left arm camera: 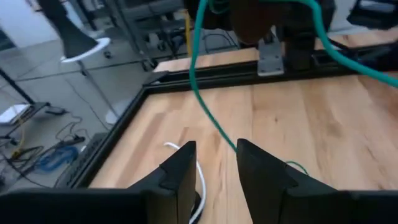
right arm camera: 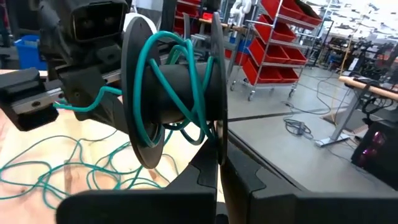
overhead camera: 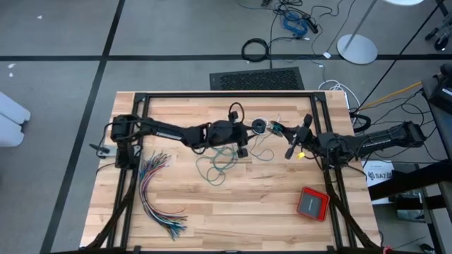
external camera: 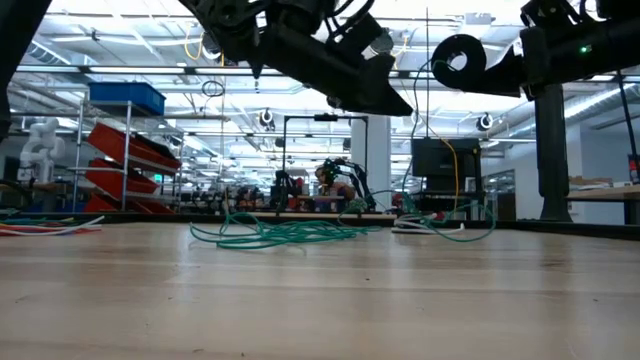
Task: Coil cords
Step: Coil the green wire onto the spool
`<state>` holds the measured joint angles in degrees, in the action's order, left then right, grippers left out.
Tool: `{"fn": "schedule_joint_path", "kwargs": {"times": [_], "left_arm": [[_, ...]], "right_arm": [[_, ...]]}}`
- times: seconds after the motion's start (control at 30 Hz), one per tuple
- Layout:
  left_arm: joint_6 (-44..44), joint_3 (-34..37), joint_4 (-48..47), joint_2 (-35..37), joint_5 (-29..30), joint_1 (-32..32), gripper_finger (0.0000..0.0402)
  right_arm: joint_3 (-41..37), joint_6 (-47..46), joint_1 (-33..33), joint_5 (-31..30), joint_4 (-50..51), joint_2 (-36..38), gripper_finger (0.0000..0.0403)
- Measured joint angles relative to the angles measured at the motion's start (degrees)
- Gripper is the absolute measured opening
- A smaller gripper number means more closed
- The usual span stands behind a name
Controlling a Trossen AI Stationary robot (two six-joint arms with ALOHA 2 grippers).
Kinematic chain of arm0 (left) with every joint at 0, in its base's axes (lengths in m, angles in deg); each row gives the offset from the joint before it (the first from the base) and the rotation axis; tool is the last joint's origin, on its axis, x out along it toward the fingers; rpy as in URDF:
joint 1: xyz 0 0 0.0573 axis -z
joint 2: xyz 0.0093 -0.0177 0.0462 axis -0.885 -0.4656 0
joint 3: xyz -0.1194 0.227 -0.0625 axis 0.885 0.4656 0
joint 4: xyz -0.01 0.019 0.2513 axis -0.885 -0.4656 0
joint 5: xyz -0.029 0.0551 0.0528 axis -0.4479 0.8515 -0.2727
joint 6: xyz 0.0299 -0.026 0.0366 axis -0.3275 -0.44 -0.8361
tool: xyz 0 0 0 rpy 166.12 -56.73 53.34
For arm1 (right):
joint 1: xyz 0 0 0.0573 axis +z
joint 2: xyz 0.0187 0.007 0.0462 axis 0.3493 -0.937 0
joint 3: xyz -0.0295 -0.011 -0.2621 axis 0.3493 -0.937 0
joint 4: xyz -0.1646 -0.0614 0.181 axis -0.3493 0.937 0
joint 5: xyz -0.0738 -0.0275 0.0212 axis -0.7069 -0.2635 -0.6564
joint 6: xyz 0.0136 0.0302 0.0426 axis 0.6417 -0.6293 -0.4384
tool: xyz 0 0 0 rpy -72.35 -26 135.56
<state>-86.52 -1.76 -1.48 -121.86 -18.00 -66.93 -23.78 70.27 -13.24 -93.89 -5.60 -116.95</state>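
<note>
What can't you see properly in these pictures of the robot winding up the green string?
- Left tool: the high view hides its fingertips under the arm; the left wrist view shows a gap with the teal cord running past, but not whether it is pinched.
- Black cord: not findable in any view; too thin to pick out from above.
- Spool: its far side is hidden by its own black discs in the right wrist view.
- Red box: too small to identify.

The teal-green cord (overhead camera: 224,161) lies in loose loops at the centre of the pale, striped wood table (overhead camera: 233,212), and more of it wraps a black spool (right arm camera: 171,93). A white cord end (left arm camera: 198,177) shows at the upper middle. At lower left fans a many-coloured wire bundle (overhead camera: 157,194); at lower right sits a red-orange box (overhead camera: 312,204). Both arms are dark.
</note>
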Motion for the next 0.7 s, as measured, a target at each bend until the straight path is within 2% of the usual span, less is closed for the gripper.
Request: {"fn": "schedule_joint_path", "kwargs": {"times": [0.13, 0.3, 0.5, 0.7], "left_arm": [[0.69, 2.39, 4.29, -0.79, 6.97, 1.69, 0.0122], [4.57, 3.27, 11.84, -3.61, 5.63, 2.57, 0.0122], [4.61, 3.33, 18.86, -5.97, 8.04, 3.26, 0.0122], [4.95, 3.24, 19.92, -5.88, 7.91, 1.68, 0.0122]], "right_arm": [[0.00, 1.12, 0.00, -0.05, -2.27, 0.00, 0.0000], [0.02, 1.59, -0.07, -0.07, -4.19, -0.22, 0.0000], [0.04, 1.00, -0.09, -1.03, -5.10, -1.20, 0.0000], [0.04, 0.52, -0.09, -1.07, -7.69, -3.26, 0.0000]]}}
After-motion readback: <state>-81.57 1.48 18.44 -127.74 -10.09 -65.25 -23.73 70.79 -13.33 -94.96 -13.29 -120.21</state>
